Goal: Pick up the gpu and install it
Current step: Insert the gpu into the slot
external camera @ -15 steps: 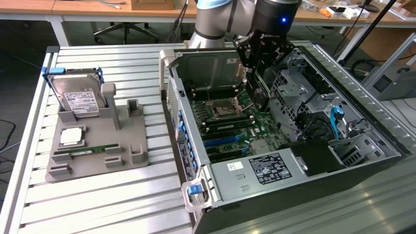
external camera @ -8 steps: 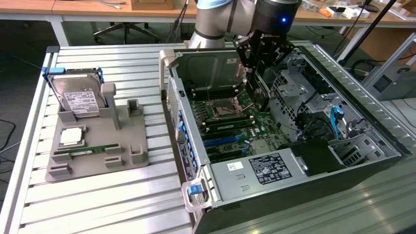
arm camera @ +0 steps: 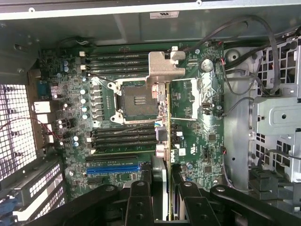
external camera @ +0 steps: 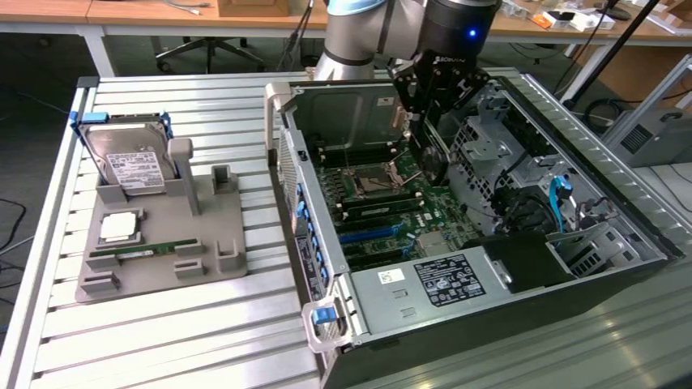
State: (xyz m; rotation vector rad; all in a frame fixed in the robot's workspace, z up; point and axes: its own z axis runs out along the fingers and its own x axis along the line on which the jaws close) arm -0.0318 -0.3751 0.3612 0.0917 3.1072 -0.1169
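While gripped edge-on between claw (external camera: 430,109) fingers, partly closed on its thin body, gpu (external camera: 425,158) (flat dark board, silver end bracket) hangs inside open black-and-silver computer case (external camera: 324,109) on grey slatted counter (external camera: 216,324). Long axis runs roughly level from claw towards case's far wall, bracket end farthest out, above green motherboard (external camera: 433,215) beside square CPU socket (arm camera: 136,99). Long blue expansion slot (arm camera: 113,167) lies off to one side, apparently crosswise to card's plane. Card not seated.

Motherboard (arm camera: 207,141) green, one slot (arm camera: 112,167) blue. gpu (arm camera: 165,63) bracket silver, board edge looks tan-yellow, hard to tell edge-on. Hard drive (external camera: 130,158) silver, white label, blue frame. Surface (external camera: 162,340) ribbed grey.
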